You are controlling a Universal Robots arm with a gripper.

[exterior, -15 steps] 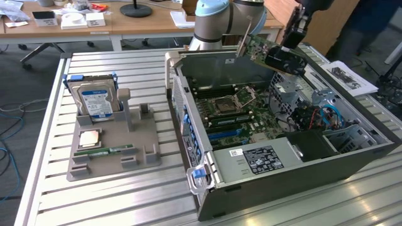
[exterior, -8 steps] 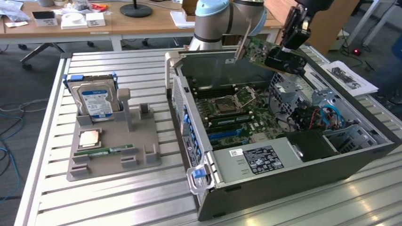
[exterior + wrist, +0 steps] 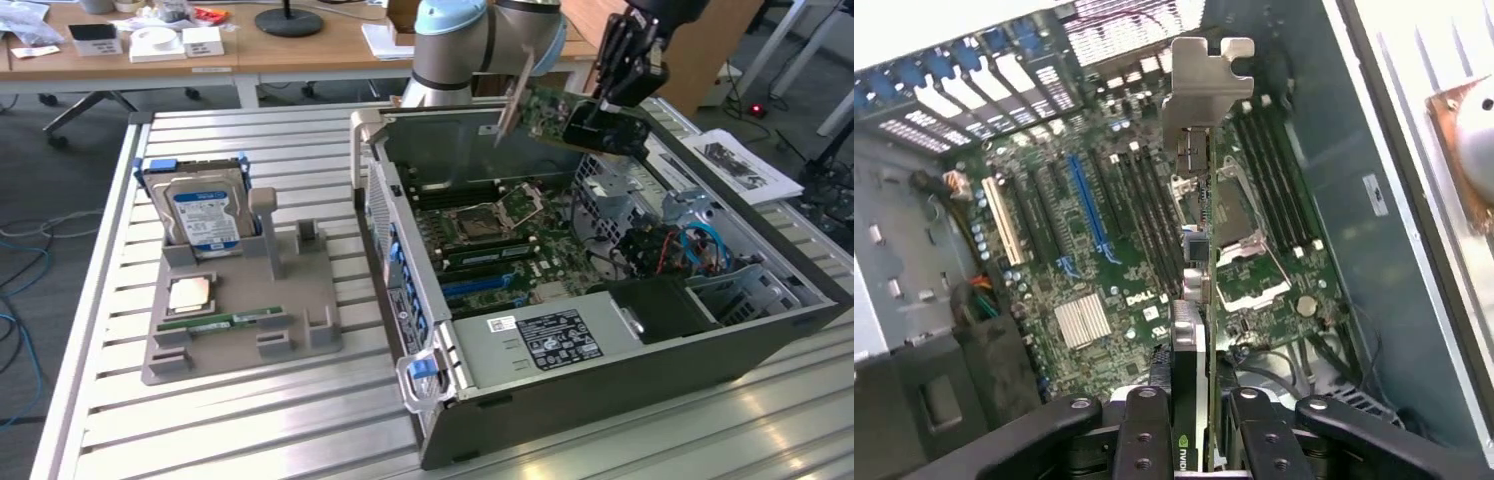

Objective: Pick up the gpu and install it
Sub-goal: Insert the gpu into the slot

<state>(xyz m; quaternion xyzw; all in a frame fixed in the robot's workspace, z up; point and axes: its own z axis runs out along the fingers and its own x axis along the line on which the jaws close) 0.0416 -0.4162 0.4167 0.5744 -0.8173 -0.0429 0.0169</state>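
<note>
1. One open computer case (image 3: 627, 400) lies on its side on the slatted worktop (image 3: 267, 420), with its motherboard (image 3: 494, 240) facing up.
2. Inside the case, a bundle of cables (image 3: 681, 245) and a metal drive cage sit toward the exterior view's right of the motherboard.
3. A grey holder (image 3: 227, 350) rests on the worktop toward the exterior view's left, well apart from the case. It carries an upright hard drive (image 3: 200, 215), a flat processor chip (image 3: 191, 293) and a green RAM stick (image 3: 220, 322).
4. Printed papers (image 3: 741, 165) lie on the worktop beyond the far wall of the case.
5. The gpu (image 3: 545, 108) is clear of the worktop, above the far rim of the case. It is tilted, with its silver bracket (image 3: 513, 95) at the end away from the gripper (image 3: 607, 110).
6. In the wrist view the gpu (image 3: 1194, 300) appears edge-on, hanging over the motherboard (image 3: 1094, 290). It lines up beside the CPU socket (image 3: 1244, 240), next to a bank of black memory slots (image 3: 1279, 170).
7. The bracket (image 3: 1201, 85) points toward the slotted rear wall of the case and does not touch it.
8. The jaws of the gripper (image 3: 1194, 445) are partly closed and pinch the gpu by its two faces at the end opposite the bracket.
</note>
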